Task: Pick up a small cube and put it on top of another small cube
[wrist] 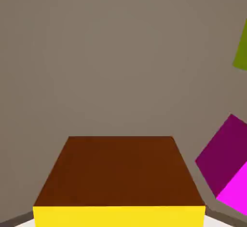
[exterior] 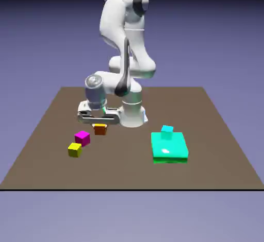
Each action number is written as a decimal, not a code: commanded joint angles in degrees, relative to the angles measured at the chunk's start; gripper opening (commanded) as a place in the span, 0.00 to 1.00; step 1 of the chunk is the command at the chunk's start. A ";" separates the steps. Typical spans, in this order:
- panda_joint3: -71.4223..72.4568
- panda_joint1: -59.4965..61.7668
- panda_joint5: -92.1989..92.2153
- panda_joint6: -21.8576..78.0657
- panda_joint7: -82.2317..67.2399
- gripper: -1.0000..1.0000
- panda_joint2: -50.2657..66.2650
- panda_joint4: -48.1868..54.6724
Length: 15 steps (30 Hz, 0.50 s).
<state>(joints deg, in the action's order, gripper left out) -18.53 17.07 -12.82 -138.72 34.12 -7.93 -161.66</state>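
The small orange cube (exterior: 99, 128) sits at the table's middle left, directly under my gripper (exterior: 99, 126), which is lowered around it. In the hand view the orange cube (wrist: 118, 173) fills the bottom, its bright top and brown front face large between the fingers. Only pale slivers of the fingertips (wrist: 216, 219) show, right against its lower corners, so the gripper looks shut on it. The magenta-pink cube (exterior: 82, 138) lies a little toward the exterior view's left and nearer the camera, and the magenta cube (wrist: 230, 169) shows at the hand view's right edge.
A yellow cube (exterior: 75, 150) lies just beyond the magenta one, seen as an olive corner (wrist: 240, 47) in the hand view. A cyan cube (exterior: 167, 129) stands at the far edge of a flat green block (exterior: 169, 148) at the exterior view's right.
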 commanded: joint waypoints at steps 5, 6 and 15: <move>-10.38 -0.94 2.50 5.12 4.76 0.00 0.75 5.66; -12.45 -1.13 3.03 6.14 5.69 0.00 0.90 6.79; -10.82 0.98 11.47 -6.59 0.41 1.00 12.99 4.84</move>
<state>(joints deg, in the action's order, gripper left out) -29.35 18.05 -1.35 -145.31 34.53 5.06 -156.82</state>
